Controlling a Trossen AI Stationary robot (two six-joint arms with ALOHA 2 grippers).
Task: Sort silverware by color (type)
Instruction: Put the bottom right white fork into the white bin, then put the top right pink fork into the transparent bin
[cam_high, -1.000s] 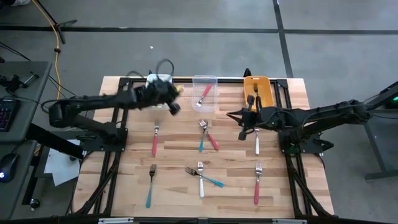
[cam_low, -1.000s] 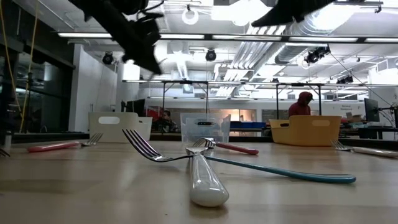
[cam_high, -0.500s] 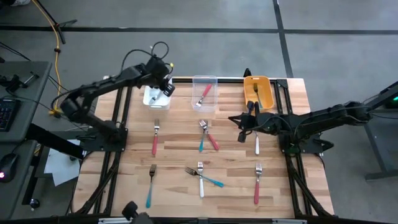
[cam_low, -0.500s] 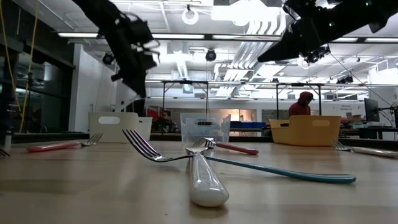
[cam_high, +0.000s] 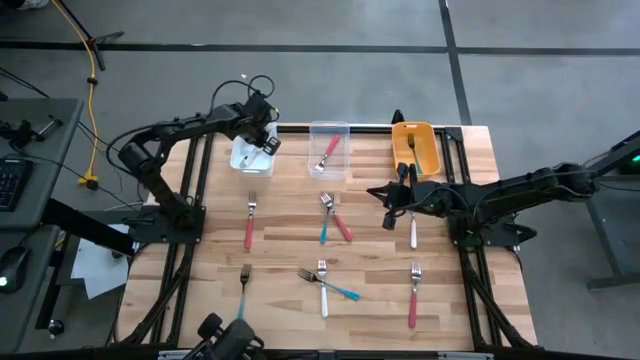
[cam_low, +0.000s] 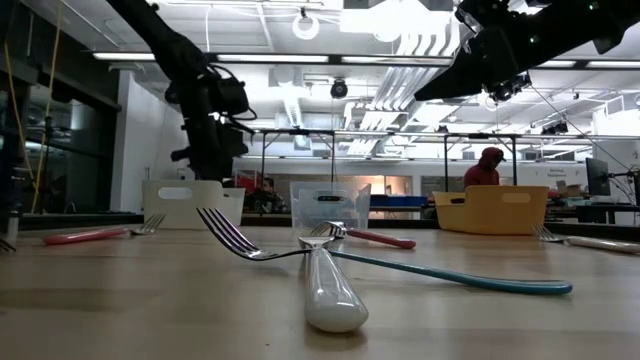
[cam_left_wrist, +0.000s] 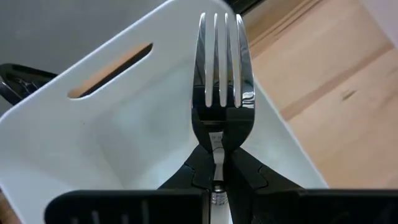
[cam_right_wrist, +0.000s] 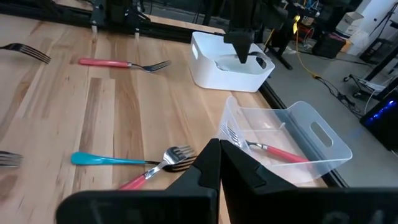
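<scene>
White-handled fork (cam_low: 325, 275) foremost; teal-handled fork (cam_low: 470, 278) alongside

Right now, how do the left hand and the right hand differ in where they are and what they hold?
The left hand is shut on a white fork over the white bin; the right hand is shut and holds nothing. The left hand is at the table's back left; the right hand hovers beside the white fork in front of the orange bin. Both are off the table.

The left arm reaches toward the table's far left edge, its left gripper (cam_high: 264, 139) pointing down with fingers (cam_left_wrist: 200, 167) clamped together. The right arm stretches in over the table's right middle, the right gripper (cam_high: 392, 194) closed.
</scene>
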